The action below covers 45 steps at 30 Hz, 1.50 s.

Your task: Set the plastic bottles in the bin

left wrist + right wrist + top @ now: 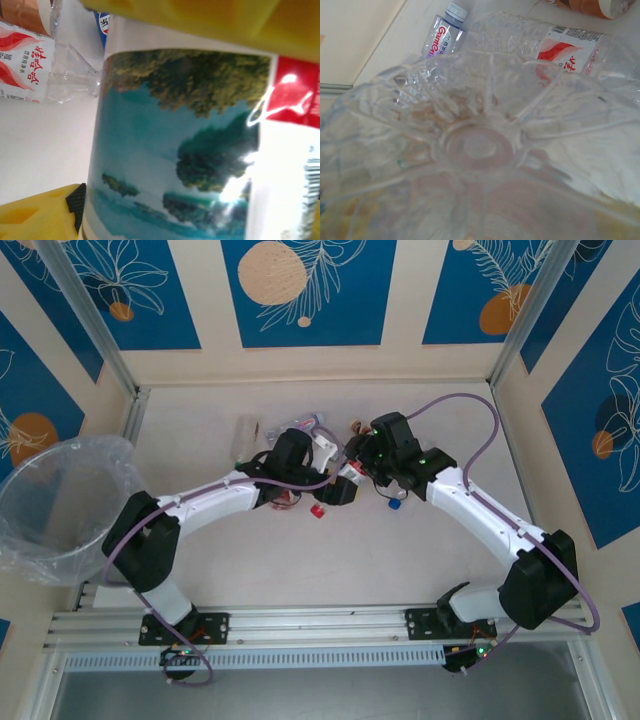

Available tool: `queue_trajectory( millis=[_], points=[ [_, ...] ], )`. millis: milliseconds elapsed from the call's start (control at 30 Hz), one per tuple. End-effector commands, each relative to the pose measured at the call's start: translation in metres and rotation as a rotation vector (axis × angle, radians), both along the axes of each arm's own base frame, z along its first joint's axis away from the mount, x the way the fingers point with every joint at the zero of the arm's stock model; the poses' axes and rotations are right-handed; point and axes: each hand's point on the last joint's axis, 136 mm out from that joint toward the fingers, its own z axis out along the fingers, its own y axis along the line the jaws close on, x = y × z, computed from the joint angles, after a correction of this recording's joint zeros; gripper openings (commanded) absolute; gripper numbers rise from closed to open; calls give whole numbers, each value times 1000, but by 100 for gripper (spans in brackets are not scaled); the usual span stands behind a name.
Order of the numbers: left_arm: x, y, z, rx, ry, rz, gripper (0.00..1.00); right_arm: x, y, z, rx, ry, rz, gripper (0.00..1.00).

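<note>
A plastic bottle [190, 150] with a blue-green landscape label lies between my left gripper's [165, 125] yellow fingers [200, 20], which are closing on it from both sides. From above, the left gripper [342, 488] is at the table's middle among the bottles. My right gripper [372, 455] is just beyond it. A clear bottle's ribbed base [480, 145] sits right against the right wrist camera and hides the fingers. The bin [60, 505], lined with a clear bag, stands off the table's left edge.
Other bottles lie close by: a red-and-white labelled one [25, 60], a blue-capped one [445, 35], another red-and-white one [570, 50] and a clear one [245, 435]. A red cap [318, 511] and a blue cap [395, 505] show near the grippers.
</note>
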Motion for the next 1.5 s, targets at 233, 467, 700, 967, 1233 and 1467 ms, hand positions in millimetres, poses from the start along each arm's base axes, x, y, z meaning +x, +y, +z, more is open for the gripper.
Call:
queue_trajectory(
  millis=[233,467,700,967,1233,1467],
  points=[
    [6,-2,17,-48,-38,26,66,4,10,23,-5,-66,57,76],
    [9,1,13,-30,-33,55,65,3,-4,37,-6,-99,74,93],
    [17,6,5,-20,-10,90,65,2,-15,65,59,-197,270,99],
    [31,28,11,5,3,186,65,-9,-30,85,103,-356,483,99],
    [53,87,37,63,-9,335,65,-23,-29,87,164,-402,605,99],
    [61,157,64,133,-15,531,65,-19,-27,76,169,-358,611,99]
  ],
)
